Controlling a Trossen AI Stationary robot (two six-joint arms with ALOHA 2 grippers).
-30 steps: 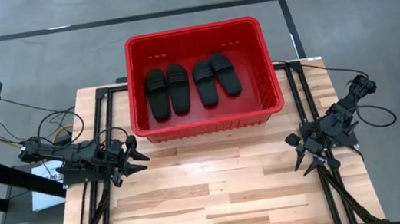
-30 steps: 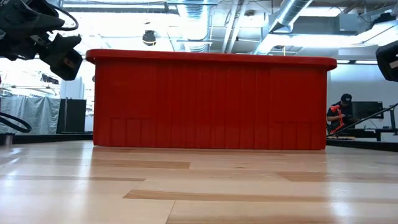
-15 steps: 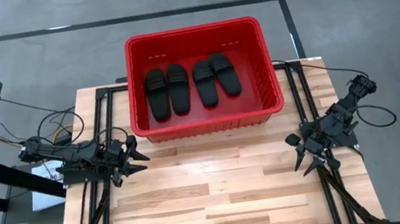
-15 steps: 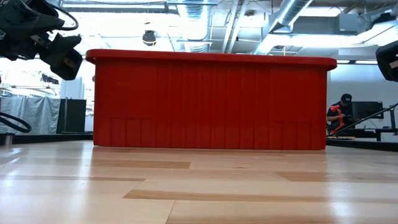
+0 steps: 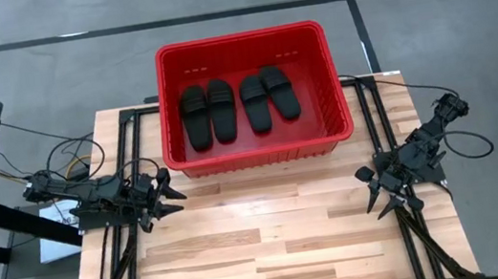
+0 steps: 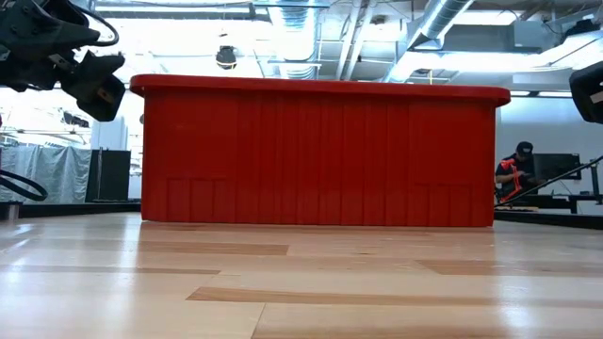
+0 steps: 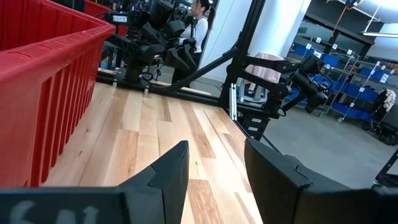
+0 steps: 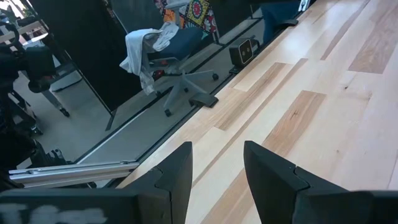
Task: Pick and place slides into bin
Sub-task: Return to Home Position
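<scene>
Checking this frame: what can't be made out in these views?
Low view: the wall of the bin hides all four slides; only the high view shows them.
Left wrist view: the bin is cut off by the picture edge, its inside unseen.
Right wrist view: no bin or slides, only the table.

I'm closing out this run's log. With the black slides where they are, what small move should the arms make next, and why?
Probably just settle both arms into rest, nothing more to pick: all four matte black slide sandals lie inside the large red plastic crate, no sandal shows on the wooden table, and the left gripper and right gripper hang open and empty at its sides.
</scene>
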